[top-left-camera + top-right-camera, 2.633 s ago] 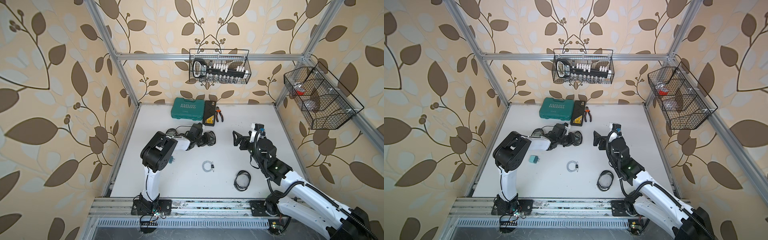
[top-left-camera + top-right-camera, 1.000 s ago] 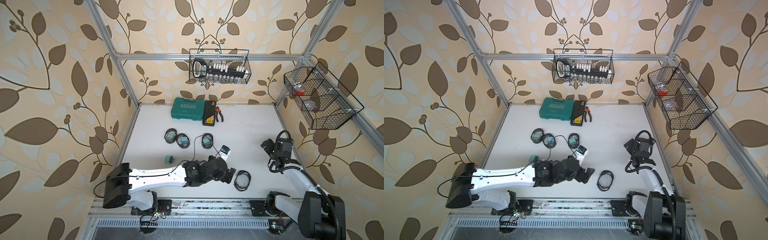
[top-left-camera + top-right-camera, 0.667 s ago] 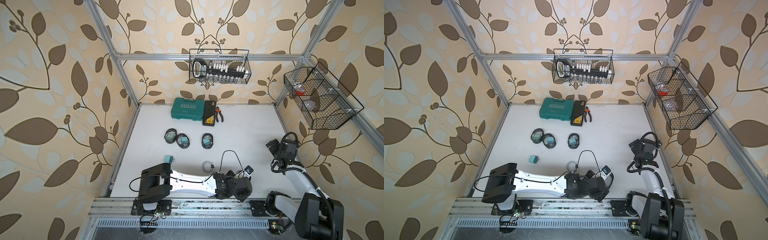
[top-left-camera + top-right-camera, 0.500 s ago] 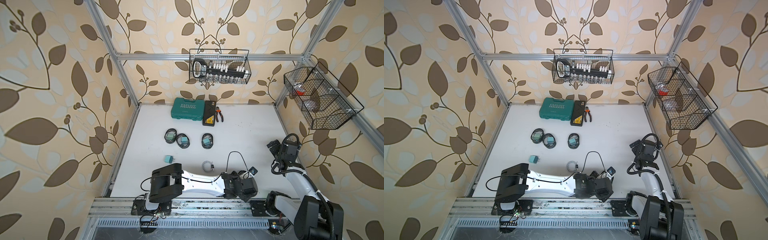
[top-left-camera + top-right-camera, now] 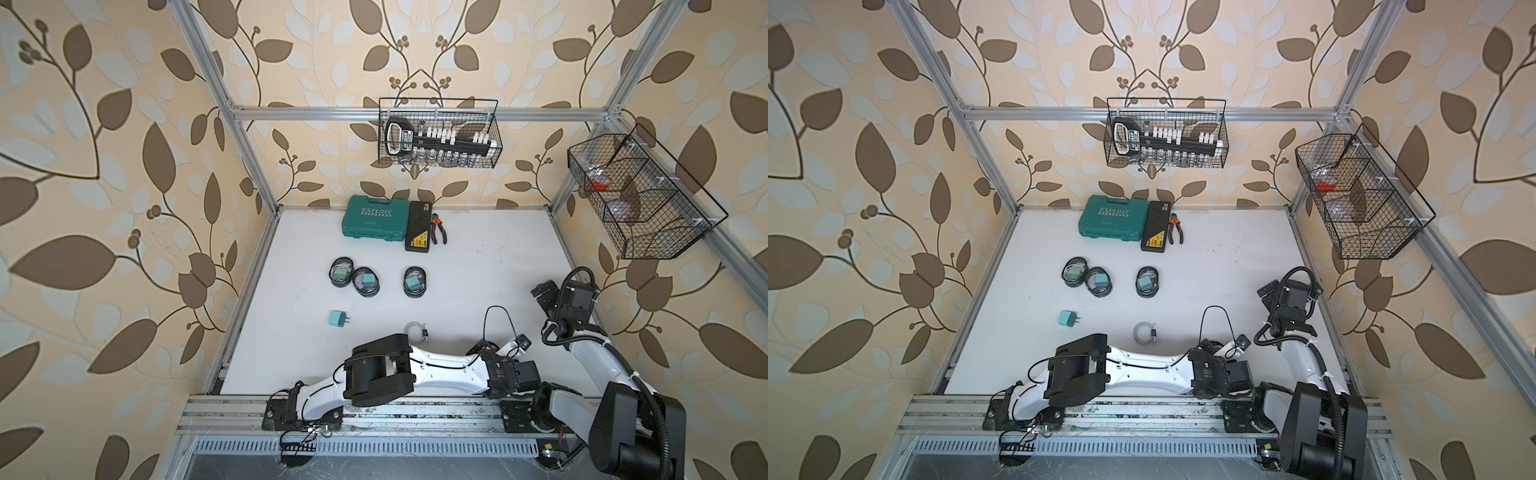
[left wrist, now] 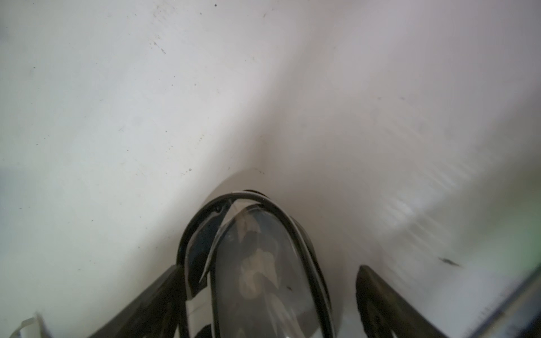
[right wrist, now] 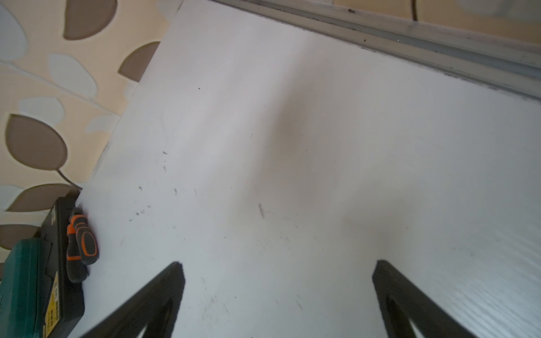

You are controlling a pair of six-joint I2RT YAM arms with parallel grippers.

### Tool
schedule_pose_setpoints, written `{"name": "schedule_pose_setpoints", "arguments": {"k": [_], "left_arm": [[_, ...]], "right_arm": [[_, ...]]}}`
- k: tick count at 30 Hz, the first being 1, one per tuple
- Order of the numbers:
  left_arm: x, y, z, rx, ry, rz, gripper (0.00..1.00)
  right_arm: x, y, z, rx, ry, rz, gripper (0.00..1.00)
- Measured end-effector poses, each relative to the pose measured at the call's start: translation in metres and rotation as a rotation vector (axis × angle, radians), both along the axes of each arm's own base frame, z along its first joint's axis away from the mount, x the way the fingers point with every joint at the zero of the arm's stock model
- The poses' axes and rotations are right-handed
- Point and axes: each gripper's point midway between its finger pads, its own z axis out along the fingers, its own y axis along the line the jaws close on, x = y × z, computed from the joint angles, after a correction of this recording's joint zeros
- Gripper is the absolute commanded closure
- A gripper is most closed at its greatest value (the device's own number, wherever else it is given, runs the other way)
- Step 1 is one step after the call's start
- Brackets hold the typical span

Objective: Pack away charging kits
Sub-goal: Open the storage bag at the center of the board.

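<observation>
An empty clear pouch with a black rim [image 6: 257, 263] lies on the white table near the front right. My left gripper [image 6: 268, 267] is open around it: one finger [image 6: 164, 292] sits beside its rim and the opposite finger stands well clear. In both top views the left gripper [image 5: 484, 347] covers that pouch. Three filled pouches [image 5: 341, 271] [image 5: 365, 281] [image 5: 414, 281] lie mid-table, each showing a teal adapter. A loose teal adapter [image 5: 336, 319] and a coiled cable [image 5: 415, 330] lie nearer the front. My right gripper [image 5: 544, 291] [image 7: 277, 263] is open over bare table.
A teal tool case [image 5: 374, 219], a flat black case [image 5: 419, 226] and orange-handled pliers [image 5: 438, 228] sit by the back wall. Wire baskets hang on the back wall [image 5: 438, 139] and the right wall [image 5: 636, 195]. My left arm [image 5: 436, 370] lies along the front rail.
My left arm has swung from the middle of the table to the front right, bringing its gripper down around the empty pouch. The right arm has drawn back to the right edge.
</observation>
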Motion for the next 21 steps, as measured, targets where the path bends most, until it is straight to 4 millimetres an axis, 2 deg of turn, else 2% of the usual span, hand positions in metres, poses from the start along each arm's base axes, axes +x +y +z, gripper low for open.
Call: {"name": "schedule_pose_setpoints", "arguments": {"k": [7,17,21], "left_arm": [[0.006,0.007,-0.003,0.04,-0.03,0.02,0.56],[0.013,0.008,-0.005,0.029,-0.003,0.04,0.78],[0.02,0.01,-0.005,0.021,0.005,0.06,0.84]], "right_arm": [[0.0,-0.001,0.0,0.0,-0.002,-0.002,0.0],[0.0,-0.001,0.003,-0.003,-0.011,-0.002,0.0],[0.0,-0.001,0.003,-0.003,-0.011,-0.002,0.0]]}}
